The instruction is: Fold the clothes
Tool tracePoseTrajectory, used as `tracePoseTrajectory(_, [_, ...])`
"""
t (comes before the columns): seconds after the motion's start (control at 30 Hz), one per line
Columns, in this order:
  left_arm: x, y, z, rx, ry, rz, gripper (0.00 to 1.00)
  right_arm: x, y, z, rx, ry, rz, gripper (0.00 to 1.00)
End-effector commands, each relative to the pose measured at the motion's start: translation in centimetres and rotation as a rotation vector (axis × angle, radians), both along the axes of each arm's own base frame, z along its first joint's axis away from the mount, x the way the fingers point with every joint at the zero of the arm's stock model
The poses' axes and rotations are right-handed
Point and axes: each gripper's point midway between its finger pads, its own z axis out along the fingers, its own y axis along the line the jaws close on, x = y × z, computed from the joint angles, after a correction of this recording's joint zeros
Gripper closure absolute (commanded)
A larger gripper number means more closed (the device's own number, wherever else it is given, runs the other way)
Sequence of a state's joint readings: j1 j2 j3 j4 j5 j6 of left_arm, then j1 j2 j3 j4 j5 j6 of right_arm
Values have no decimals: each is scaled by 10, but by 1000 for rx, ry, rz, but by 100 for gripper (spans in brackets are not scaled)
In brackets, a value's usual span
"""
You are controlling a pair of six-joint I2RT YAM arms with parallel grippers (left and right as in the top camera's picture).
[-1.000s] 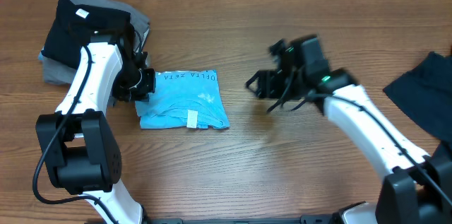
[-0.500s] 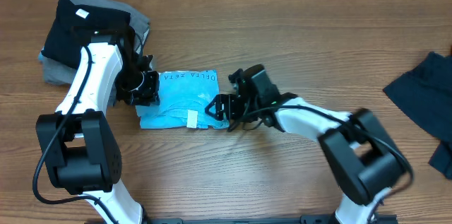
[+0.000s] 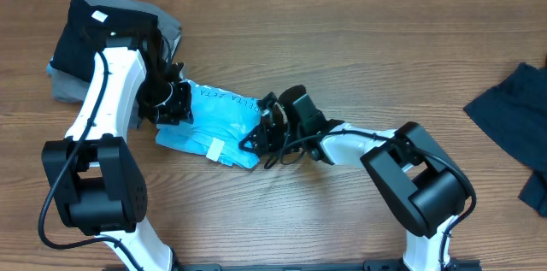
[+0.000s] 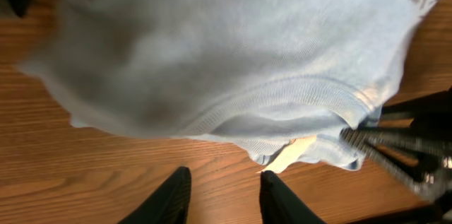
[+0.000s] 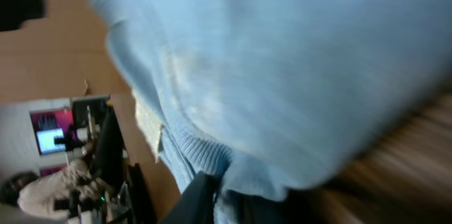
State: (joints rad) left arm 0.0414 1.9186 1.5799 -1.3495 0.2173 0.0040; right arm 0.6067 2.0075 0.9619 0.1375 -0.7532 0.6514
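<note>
Folded light blue T-shirt (image 3: 215, 120) lying tilted on the table (image 3: 359, 40), left of centre. Right gripper (image 3: 259, 132) pinches its right hem; left gripper (image 3: 177, 104) stands parted at the left edge (nothing held). Risk: a one-sided pull drags the bundle and undoes the fold.

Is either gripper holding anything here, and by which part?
The right gripper pinches the light blue T-shirt by its ribbed edge; the left gripper is open, holding nothing.
</note>
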Motion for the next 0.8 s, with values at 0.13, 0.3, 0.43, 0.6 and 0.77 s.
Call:
tracePoseTrajectory(0.13, [7,4,16,12,-53,-15,48,33,-61,5,-53,58,-132,89])
tracePoseTrajectory(0.3, [6,8,14,36,-46,-17,35,36,-90,9,-94,73,-164,84])
tracePoseTrajectory(0.43, [-1,27,3,130,-18,-8,30,36,-104,19,-114,39,-158,50])
tracePoseTrajectory(0.6, [7,37,-23,125,-61,35,25,36,-108,32,-112,3,-150,48])
tracePoseTrajectory(0.77, [17,25,-53,15,-136,71,30,36,-108,35,-110,-4,-149,47])
